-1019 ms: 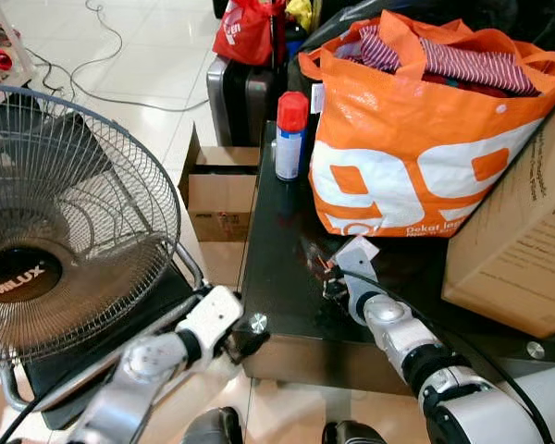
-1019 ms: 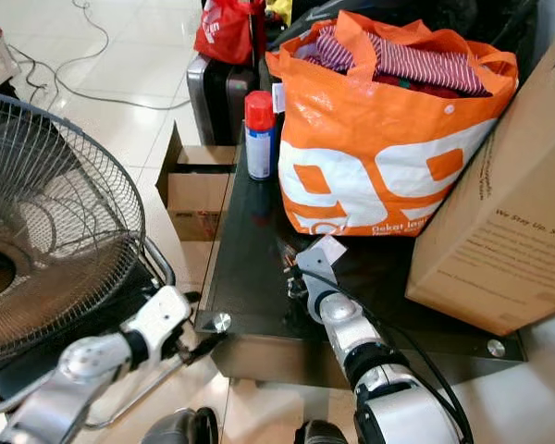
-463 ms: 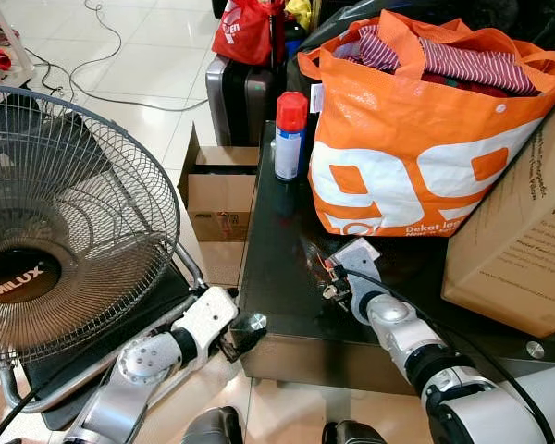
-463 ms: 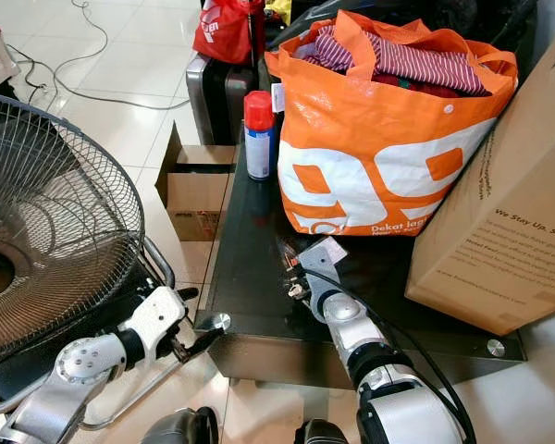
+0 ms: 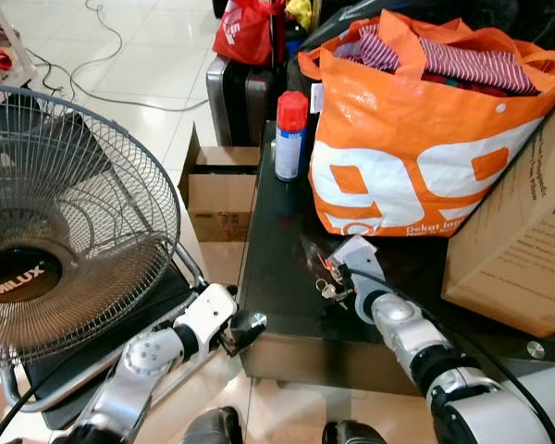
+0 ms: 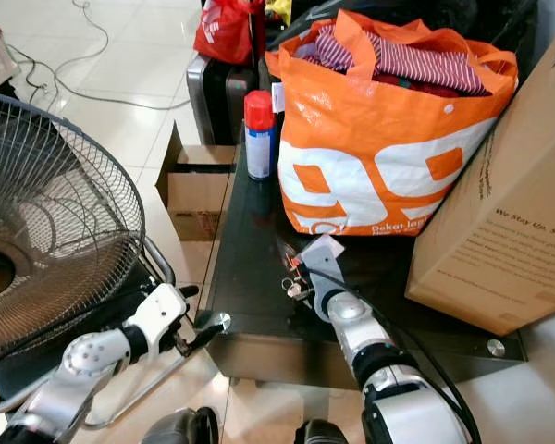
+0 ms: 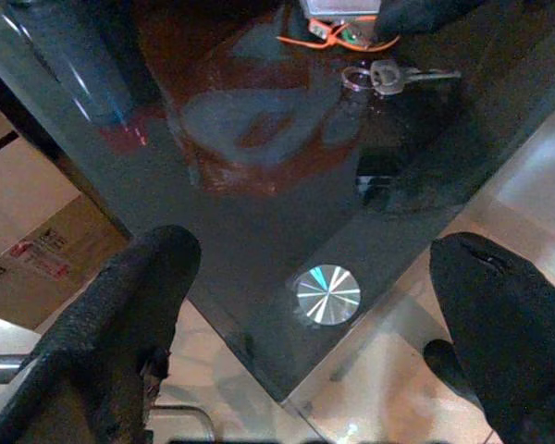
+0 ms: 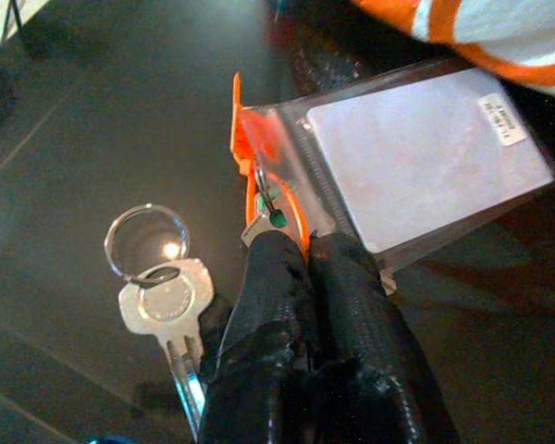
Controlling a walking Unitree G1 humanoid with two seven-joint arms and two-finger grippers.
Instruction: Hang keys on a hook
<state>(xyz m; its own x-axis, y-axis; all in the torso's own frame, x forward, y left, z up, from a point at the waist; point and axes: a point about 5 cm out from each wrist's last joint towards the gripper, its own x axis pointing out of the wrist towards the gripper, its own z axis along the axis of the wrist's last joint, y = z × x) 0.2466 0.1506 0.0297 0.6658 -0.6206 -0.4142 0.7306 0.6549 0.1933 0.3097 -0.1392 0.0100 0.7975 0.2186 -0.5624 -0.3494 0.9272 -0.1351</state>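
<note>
The keys (image 8: 162, 301) are a silver key on a ring, joined by an orange strap (image 8: 259, 185) to a clear card holder (image 8: 425, 157). They lie on the black glass table (image 5: 277, 231), in front of the orange bag. My right gripper (image 5: 340, 275) is down at the table and shut on the orange strap at the card holder's edge; the key and ring (image 5: 325, 288) lie just to its left. My left gripper (image 7: 316, 254) hangs open off the table's front left corner (image 5: 256, 322), with nothing between its fingers (image 7: 120, 314).
An orange bag (image 5: 416, 139) full of clothes and a red-capped spray can (image 5: 289, 137) stand at the back of the table. A large cardboard box (image 5: 518, 240) sits on its right. On the floor to the left stand a fan (image 5: 65, 231) and a small open carton (image 5: 220, 194).
The key and ring have come out to the left of my right gripper, which has shifted a little on the table. My left arm has sunk slightly beside the table corner.
</note>
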